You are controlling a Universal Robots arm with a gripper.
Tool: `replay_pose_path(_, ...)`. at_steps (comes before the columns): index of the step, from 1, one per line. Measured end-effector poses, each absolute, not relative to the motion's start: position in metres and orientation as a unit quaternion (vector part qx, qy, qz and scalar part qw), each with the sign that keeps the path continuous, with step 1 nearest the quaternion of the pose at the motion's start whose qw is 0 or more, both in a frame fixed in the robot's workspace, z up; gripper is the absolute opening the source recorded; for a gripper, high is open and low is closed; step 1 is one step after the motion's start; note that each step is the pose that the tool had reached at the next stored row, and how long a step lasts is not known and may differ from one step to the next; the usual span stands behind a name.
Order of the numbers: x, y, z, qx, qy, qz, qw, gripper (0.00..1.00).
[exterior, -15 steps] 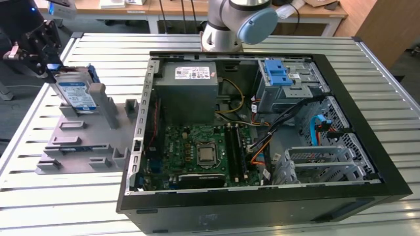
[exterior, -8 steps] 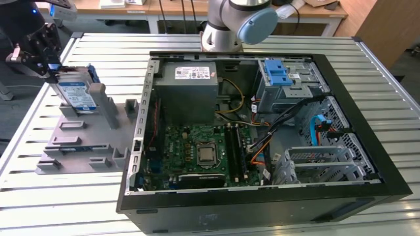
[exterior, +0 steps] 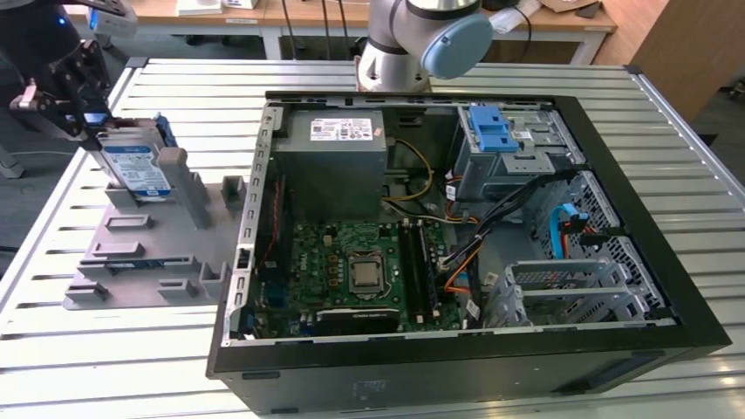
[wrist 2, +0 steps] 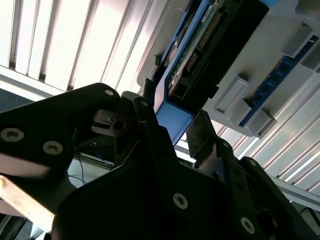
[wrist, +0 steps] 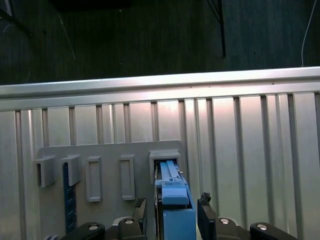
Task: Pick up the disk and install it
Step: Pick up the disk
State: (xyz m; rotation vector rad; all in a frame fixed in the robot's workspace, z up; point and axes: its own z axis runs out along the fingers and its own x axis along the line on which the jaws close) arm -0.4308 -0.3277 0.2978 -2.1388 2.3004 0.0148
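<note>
The disk [exterior: 131,168] stands on end in the grey holder [exterior: 140,229] on the worktop [exterior: 105,349] (well apart from the computer case [exterior: 466,371]), straight below the hand [wrist: 172,212], whose open fingers [wrist: 206,207] straddle its blue top edge, unclamped

disk [exterior: 132,171] — 1; hand [exterior: 93,122] — 1; computer case [exterior: 466,377] — 1; grey fixture [exterior: 131,246] — 1; power supply [exterior: 331,170] — 1

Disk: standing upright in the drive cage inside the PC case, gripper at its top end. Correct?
Not the cage. The exterior view shows the disk standing upright in the grey fixture on the table, outside the open PC case, toward that view's left. The gripper is at its top end, as you said.
</note>
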Motion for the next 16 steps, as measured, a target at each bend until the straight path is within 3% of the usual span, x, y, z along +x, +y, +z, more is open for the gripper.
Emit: replay_pose_path(16,-0.4309,-0.3273,0.2886,-0.683,0.730,0.005,0.000,0.51)
